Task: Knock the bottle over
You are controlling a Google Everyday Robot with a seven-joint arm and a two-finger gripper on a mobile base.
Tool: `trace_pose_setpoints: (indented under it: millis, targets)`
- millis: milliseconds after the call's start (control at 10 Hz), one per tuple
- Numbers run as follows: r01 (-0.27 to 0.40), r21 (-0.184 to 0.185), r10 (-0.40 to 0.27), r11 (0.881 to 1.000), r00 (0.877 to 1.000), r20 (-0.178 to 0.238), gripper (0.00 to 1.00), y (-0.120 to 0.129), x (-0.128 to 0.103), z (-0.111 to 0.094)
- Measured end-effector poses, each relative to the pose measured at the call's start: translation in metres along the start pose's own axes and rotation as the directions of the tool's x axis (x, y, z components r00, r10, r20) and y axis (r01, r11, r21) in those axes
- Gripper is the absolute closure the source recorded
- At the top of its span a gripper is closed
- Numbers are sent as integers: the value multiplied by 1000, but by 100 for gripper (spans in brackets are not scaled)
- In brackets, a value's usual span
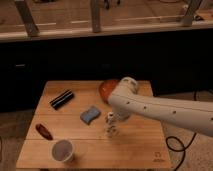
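Near the left edge of the pale wooden table [140,145] we saw a small dark reddish-brown oblong object [44,131], and towards the front left corner a white paper cup [62,150] stood upright, well apart from the work. A black cylinder [62,99] lay on its side towards the back left corner, and a blue sponge-like pad [90,115] rested near the table's middle. None of these seemed to matter to the task; we judged them bystanders to steer clear of. Just right of the pad, about midway between the back and front edges, the small whitish translucent bottle [111,125] with a narrower white cap stood upright, so the knock was not yet done. The white arm [160,111] reached in from the right edge, its rounded end above and just behind the bottle, hiding part of an orange-red bowl-like object [107,88] near the back edge. The gripper [116,116] seemed to sit low beside the bottle's cap, probably placed to push sideways, though we could not tell how it was set, nor whether it touched.
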Motion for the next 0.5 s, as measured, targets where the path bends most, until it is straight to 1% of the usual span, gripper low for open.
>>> trace_pose_setpoints:
  millis: [100,200,500]
  targets:
    - [10,0,-10,1000,1000,-2,98,-3,-6,-1]
    - [23,7,-23,1000,1000,-1,98,-9,-17,-2]
    - [35,19,-35,999,999,-5,98,-16,-22,-5]
